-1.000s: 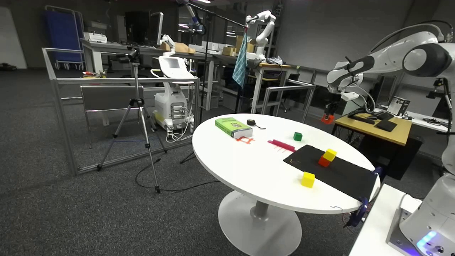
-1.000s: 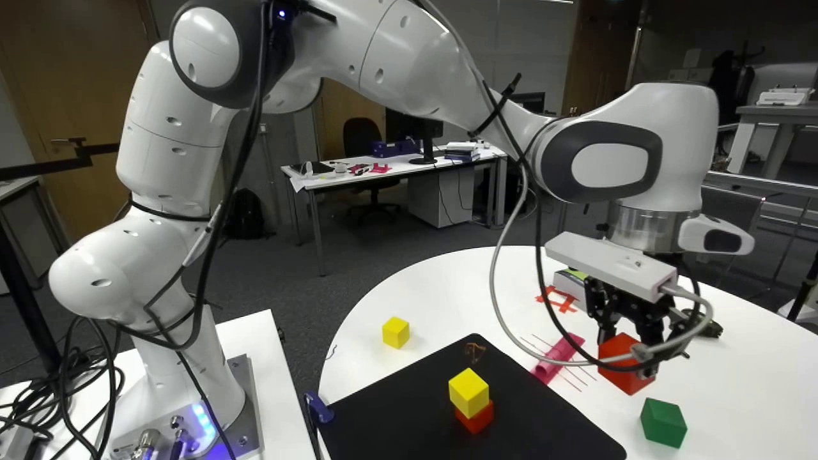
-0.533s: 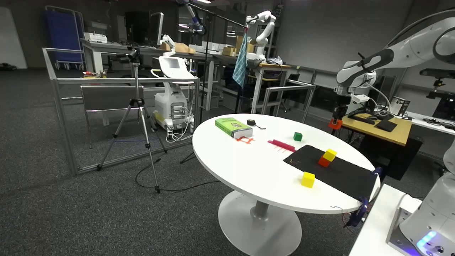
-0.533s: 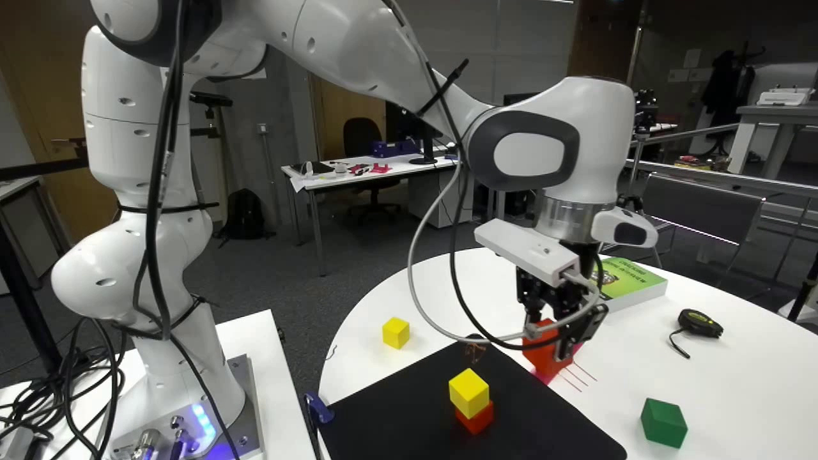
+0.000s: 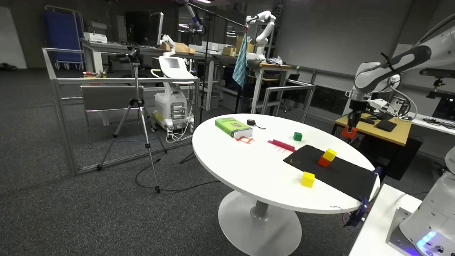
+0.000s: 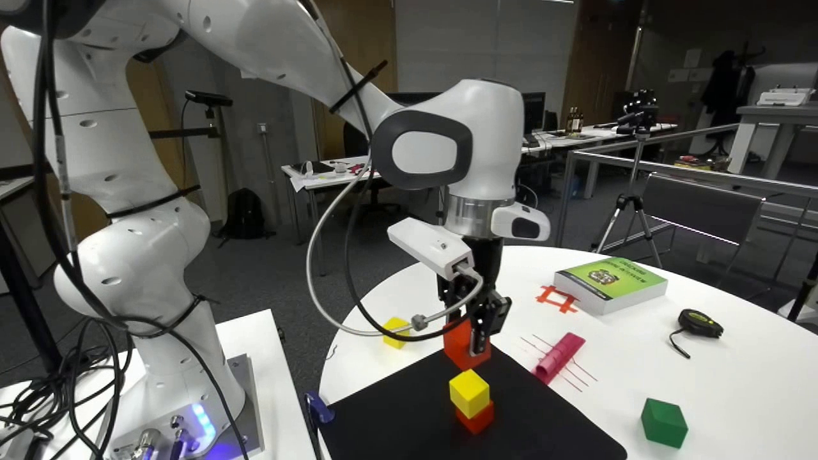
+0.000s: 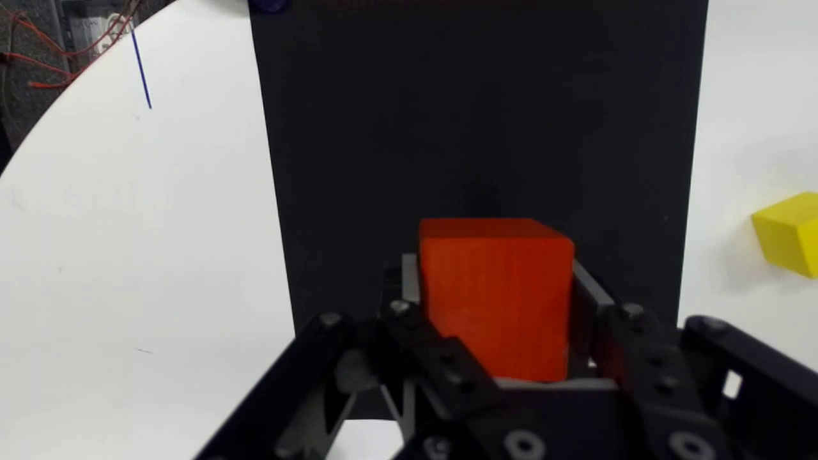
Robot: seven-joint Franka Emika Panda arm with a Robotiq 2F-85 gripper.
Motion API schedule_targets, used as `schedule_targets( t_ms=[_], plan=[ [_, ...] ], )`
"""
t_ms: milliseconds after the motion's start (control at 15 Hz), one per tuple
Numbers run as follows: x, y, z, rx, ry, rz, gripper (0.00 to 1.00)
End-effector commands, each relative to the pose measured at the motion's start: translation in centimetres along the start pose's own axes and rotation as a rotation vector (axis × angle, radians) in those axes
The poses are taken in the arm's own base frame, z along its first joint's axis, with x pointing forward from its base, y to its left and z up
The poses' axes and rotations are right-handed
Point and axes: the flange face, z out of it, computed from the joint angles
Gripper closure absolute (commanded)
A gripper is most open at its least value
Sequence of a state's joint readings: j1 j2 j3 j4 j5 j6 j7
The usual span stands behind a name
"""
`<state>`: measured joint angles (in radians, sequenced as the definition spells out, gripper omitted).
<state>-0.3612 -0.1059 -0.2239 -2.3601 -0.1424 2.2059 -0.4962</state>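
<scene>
My gripper is shut on a red block and holds it raised above the black mat. The held block also shows in both exterior views. On the mat, a yellow block sits on another red block, slightly turned to it; this stack does not show in the wrist view. A loose yellow block lies on the white table beside the mat and shows at the right of the wrist view. A green block stands on the table.
The round white table also bears a green book, a tape measure, a pink strip and red tape. Blue clamps grip the mat's edge. A cable loops beside the gripper.
My gripper has carried the red block across the table, away from the green block and toward the black mat. The stack and loose blocks have not moved.
</scene>
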Motion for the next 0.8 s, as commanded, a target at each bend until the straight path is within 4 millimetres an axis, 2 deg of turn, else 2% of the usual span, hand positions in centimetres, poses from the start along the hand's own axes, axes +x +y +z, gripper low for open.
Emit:
schedule_targets(
  t_ms=[0, 333, 400, 733],
  plan=[
    [-0.6, -0.4, 0.0, 0.001, 0.000, -0.004, 0.45],
    [-1.1, -0.8, -0.2, 0.002, 0.006, -0.007, 0.45],
    [-1.1, -0.8, -0.2, 0.002, 0.006, -0.007, 0.70],
    [1.1, -1.1, 1.1, -0.010, 0.006, -0.030, 0.70]
  ],
)
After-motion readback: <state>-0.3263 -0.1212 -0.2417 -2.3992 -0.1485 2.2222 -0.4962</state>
